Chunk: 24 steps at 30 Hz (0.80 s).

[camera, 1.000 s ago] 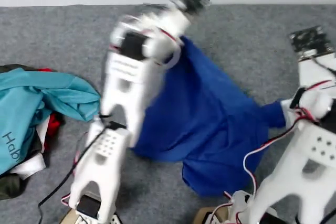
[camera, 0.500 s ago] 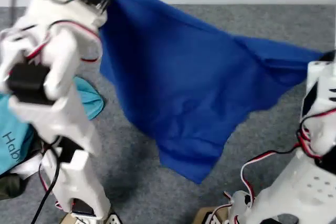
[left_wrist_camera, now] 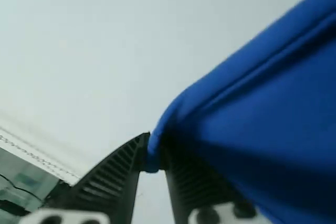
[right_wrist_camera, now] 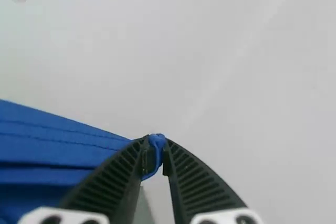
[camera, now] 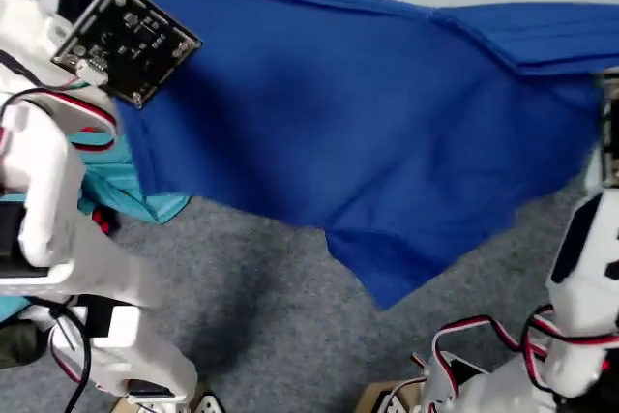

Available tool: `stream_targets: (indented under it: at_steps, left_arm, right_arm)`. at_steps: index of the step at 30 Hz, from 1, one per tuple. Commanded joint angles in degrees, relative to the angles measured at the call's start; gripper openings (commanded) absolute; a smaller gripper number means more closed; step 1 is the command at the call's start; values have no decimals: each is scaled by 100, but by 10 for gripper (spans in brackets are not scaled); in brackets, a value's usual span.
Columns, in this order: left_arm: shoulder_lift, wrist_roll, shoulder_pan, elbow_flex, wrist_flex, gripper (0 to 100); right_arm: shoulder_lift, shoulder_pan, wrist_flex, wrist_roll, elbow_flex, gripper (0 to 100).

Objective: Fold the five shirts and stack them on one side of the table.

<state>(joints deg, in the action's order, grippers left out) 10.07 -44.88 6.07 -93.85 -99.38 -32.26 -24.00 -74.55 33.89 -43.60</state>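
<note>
1. Grey tabletop [camera: 271, 316] lies beneath a blue shirt [camera: 368, 142] that is held aloft and stretched wide above the table's middle, with one loose corner drooping toward the surface.
2. Left gripper [left_wrist_camera: 152, 161] is clamped on a rolled fold of the shirt's edge, with the cloth pinched between its ribbed black fingers and a pale wall beyond.
3. Right gripper [right_wrist_camera: 155, 156] bites a small nub of blue fabric at the opposite end, its fingers closed tight around it.
4. Both grips sit at the garment's far ends, apparently so the left arm [camera: 48, 200] and right arm [camera: 590, 268] can pull it taut and let it hang smooth, ready to be laid flat for folding.
5. Teal shirt [camera: 145, 200] lies crumpled at the table's left edge, partly behind the left arm, with a red garment [camera: 102, 222] and a dark garment [camera: 14, 345] bunched beside it. This heap appears to be awaiting its turn, suggesting the job is at an early stage.
</note>
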Motion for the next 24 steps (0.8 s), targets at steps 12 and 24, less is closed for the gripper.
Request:
stream_targets:
  at_steps: [12,24]
  left_arm:
    - [-844,-369,352,-163,-123,4]
    - [-1758,-378,352,127,-123,4]
  right_arm:
    - [-22,312,699,1705,-1231,10]
    - [40,295,119,3033,-2145,10]
